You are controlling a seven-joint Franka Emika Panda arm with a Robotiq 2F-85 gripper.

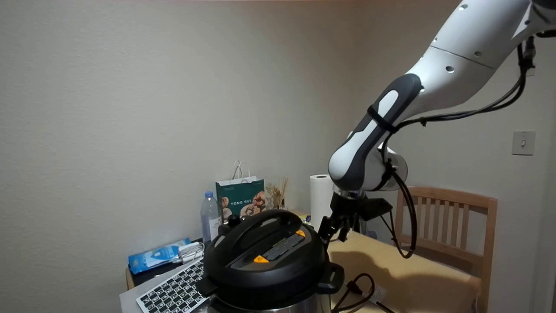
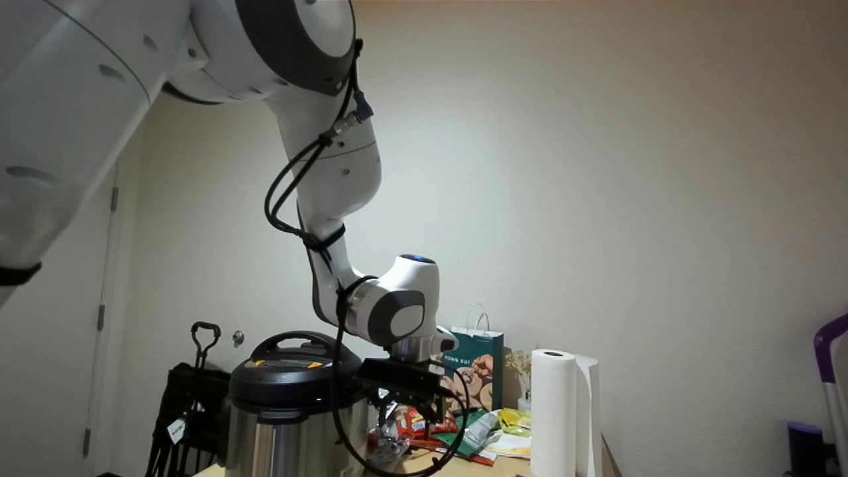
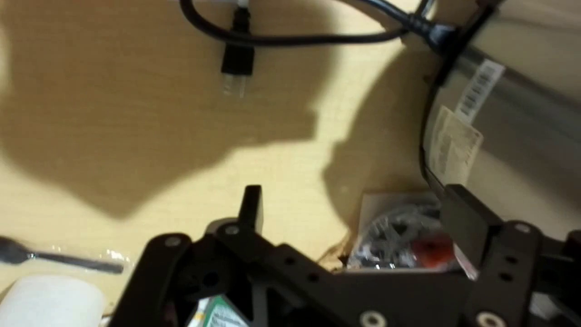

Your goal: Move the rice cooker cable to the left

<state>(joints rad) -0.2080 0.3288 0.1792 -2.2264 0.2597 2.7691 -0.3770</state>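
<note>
The black rice cooker cable [image 3: 295,41] runs from the cooker's side in the wrist view and curls into a loop at the top. Its plug [image 3: 237,59] lies on the table with the prongs bare. In an exterior view the looped cable [image 1: 372,287] rests beside the rice cooker [image 1: 278,256], which has a black lid and silvery body. My gripper [image 3: 353,193] is open with nothing held, above the table and apart from the cable. Its right-hand finger [image 3: 470,225] overlaps the cooker's base edge in the picture; contact cannot be told. The cooker [image 2: 291,391] hides the cable in an exterior view.
Snack bags [image 2: 477,430] lie near the gripper, with a paper towel roll [image 2: 553,411] and a green paper bag [image 1: 241,195] behind. A wrapped utensil [image 3: 68,261] is on the table. A bottle [image 1: 210,215] and keyboard [image 1: 178,284] stand past the cooker. A chair [image 1: 451,226] borders the table.
</note>
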